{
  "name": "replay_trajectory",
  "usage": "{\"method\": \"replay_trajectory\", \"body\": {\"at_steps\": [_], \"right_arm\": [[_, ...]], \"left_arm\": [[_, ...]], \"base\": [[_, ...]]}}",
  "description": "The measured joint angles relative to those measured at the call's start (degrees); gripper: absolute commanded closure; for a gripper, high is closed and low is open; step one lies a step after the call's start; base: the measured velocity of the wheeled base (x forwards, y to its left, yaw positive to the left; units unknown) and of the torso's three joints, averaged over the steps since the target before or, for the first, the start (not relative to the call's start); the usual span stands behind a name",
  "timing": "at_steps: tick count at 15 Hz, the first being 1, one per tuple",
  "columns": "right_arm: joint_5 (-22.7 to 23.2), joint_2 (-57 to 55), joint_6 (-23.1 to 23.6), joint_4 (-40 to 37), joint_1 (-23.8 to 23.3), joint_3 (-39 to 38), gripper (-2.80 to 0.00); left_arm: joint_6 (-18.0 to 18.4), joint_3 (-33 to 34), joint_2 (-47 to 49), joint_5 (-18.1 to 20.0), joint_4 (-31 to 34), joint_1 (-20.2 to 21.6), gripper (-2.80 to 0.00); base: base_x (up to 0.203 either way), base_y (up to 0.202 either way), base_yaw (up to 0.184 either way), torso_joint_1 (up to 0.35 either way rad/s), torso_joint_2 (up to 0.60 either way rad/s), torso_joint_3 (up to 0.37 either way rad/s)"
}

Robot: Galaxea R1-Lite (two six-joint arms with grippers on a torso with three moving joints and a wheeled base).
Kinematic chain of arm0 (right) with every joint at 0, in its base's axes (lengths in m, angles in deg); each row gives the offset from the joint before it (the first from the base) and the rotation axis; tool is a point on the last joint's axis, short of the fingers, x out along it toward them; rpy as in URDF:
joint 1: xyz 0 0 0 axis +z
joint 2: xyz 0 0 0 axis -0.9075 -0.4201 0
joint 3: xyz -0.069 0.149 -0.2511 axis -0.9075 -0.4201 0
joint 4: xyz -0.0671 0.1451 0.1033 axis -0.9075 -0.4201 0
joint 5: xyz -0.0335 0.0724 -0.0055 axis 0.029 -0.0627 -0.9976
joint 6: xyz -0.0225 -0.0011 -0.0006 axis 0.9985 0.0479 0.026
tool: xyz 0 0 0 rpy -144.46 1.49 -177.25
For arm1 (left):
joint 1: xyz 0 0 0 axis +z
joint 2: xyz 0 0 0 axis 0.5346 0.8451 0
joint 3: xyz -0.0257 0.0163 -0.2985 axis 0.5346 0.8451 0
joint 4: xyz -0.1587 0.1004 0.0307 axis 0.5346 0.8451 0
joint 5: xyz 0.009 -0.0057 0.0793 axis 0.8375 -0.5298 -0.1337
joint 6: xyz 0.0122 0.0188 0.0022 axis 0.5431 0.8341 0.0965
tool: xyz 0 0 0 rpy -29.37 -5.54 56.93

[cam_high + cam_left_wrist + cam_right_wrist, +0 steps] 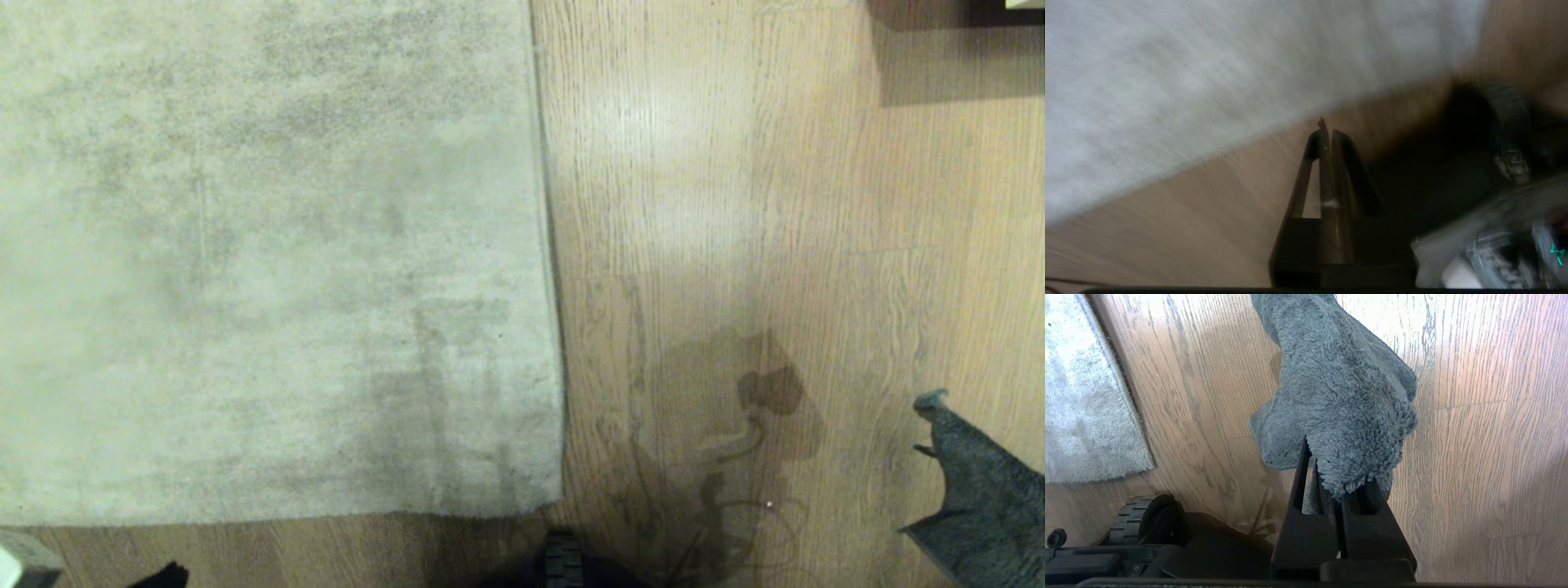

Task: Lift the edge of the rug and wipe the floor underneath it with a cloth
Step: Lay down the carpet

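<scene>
Short-pile rug (261, 261) lies flat on wood floor (735, 204); soft, floppy, so pinch its near corner. Your left gripper (1327, 130) is pressed together, empty. Right gripper (1337, 494) pinches fuzzy cloth (1339, 400).

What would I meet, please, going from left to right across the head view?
The rug → bare floor carrying the robot's shadow → the cloth hanging at the right edge.
</scene>
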Motion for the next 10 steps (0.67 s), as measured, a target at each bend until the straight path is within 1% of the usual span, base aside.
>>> {"method": "replay_trajectory", "body": {"at_steps": [1, 2, 4, 6, 7, 10], "right_arm": [[0.0, 0.0, 0.0, 0.0, 0.0, 0.0, 0.00], [0.0, 0.0, 0.0, 0.0, 0.0, 0.0, 0.00], [0.0, 0.0, 0.0, 0.0, 0.0, 0.0, 0.00], [0.0, 0.0, 0.0, 0.0, 0.0, 0.0, 0.00], [0.0, 0.0, 0.0, 0.0, 0.0, 0.0, 0.00], [0.0, 0.0, 0.0, 0.0, 0.0, 0.0, 0.00]], "left_arm": [[2.1, -0.3, 0.2, -0.4, 3.5, -0.9, 0.00], [3.1, -0.8, 0.3, -1.4, 6.7, -1.8, 0.00], [3.5, -1.9, 0.4, -4.3, 11.0, -3.4, 0.00], [3.5, -2.4, 0.9, -5.6, 12.4, -5.9, 0.00], [3.4, -2.5, 1.9, -5.7, 12.2, -8.0, 0.00], [2.1, -3.3, 9.2, -5.8, 9.3, -19.3, 0.00]], "base": [[0.000, 0.000, 0.000, 0.000, 0.00, 0.000], [0.000, 0.000, 0.000, 0.000, 0.00, 0.000], [0.000, 0.000, 0.000, 0.000, 0.00, 0.000], [0.000, 0.000, 0.000, 0.000, 0.00, 0.000], [0.000, 0.000, 0.000, 0.000, 0.00, 0.000], [0.000, 0.000, 0.000, 0.000, 0.00, 0.000]]}}
